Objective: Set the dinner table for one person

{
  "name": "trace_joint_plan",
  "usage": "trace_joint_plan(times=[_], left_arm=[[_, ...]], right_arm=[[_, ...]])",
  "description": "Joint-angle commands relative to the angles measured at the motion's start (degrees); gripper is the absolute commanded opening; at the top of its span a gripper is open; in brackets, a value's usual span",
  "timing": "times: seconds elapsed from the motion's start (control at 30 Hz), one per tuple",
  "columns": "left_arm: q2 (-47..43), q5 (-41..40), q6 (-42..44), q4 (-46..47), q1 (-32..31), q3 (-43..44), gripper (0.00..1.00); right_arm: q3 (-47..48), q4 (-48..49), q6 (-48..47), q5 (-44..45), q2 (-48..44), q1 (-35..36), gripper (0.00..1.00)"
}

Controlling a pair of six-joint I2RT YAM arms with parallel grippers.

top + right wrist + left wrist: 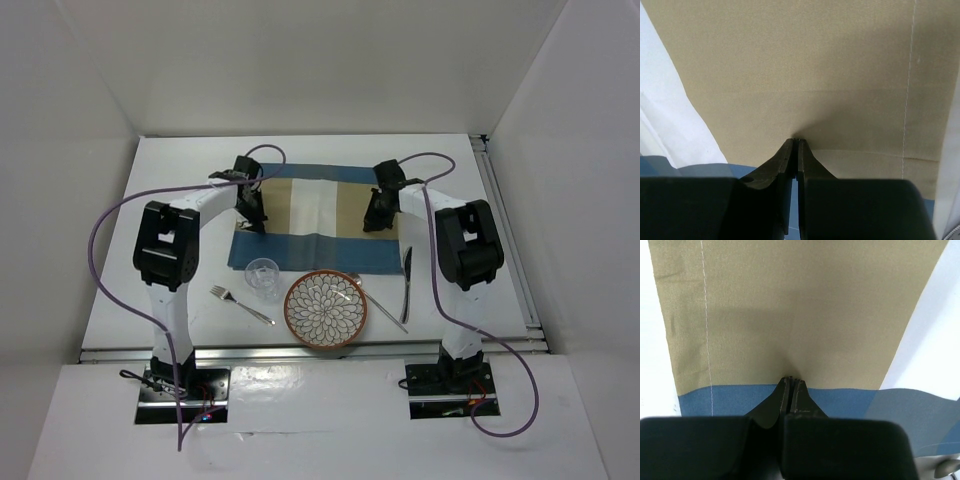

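Note:
A blue-and-tan striped cloth placemat [315, 215] lies at the back middle of the white dinner table [180, 200]. My left gripper [254, 218] is shut, its tips pinching a small pucker of the placemat's left tan stripe [790, 315]. In the left wrist view the gripper [792, 380] shows no gap between the jaws. My right gripper [378, 216] is shut the same way on the right tan stripe [805, 65], and the cloth puckers at the gripper [796, 141] in the right wrist view.
A patterned bowl with an orange rim [326, 308] sits in front of the placemat. A clear glass [263, 275] and a fork [242, 305] lie to its left. A spoon [380, 302] and a knife [406, 283] lie to its right.

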Motion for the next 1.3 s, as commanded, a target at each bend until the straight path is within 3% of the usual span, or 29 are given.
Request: trace_joint_plan(times=[0.0, 0.47, 0.67, 0.73, 0.77, 0.83, 0.93, 0.97, 1.1, 1.27], left_arm=[[-0.6, 1.1, -1.3, -3.0, -0.4, -4.0, 0.0], [-4.2, -3.3, -1.8, -4.1, 0.1, -6.5, 0.0], [-7.4, -4.0, -1.8, -4.6, 0.1, -6.5, 0.0], [-9.1, -4.0, -2.3, -4.6, 0.1, -6.0, 0.06], [-9.6, -4.7, -2.3, -5.3, 0.1, -6.0, 0.13], [-10.5, -5.5, -2.3, -5.3, 0.1, -4.8, 0.16], [-12.2, -6.2, -1.7, -6.6, 0.1, -3.0, 0.21], [-12.9, -6.2, -1.7, -7.4, 0.1, -2.5, 0.21], [-20.2, -8.2, -0.6, -8.0, 0.1, -2.4, 0.31], [-30.0, -8.2, 0.1, -9.9, 0.7, -4.8, 0.45]], right_arm=[[-2.8, -3.8, -0.5, 4.5, 0.5, -1.1, 0.03], [-4.0, -2.8, -1.0, 3.0, 0.0, -1.1, 0.03], [1.0, -3.4, -3.8, 1.8, 0.0, -0.5, 0.03], [4.3, -4.4, -4.6, 1.8, 0.0, 0.1, 0.05], [5.3, -5.5, -5.1, 1.8, -0.6, 0.1, 0.05], [7.5, -7.1, -5.1, 3.9, -2.2, 0.7, 0.07], [7.5, -9.0, -4.6, 5.1, -7.5, 1.2, 0.27], [4.9, -9.0, -4.0, 5.1, -11.8, 1.2, 0.41], [-5.9, -8.5, -2.8, 2.0, -24.9, 1.7, 0.67], [-22.8, -9.6, 1.8, -5.0, -41.9, 5.4, 0.79]])
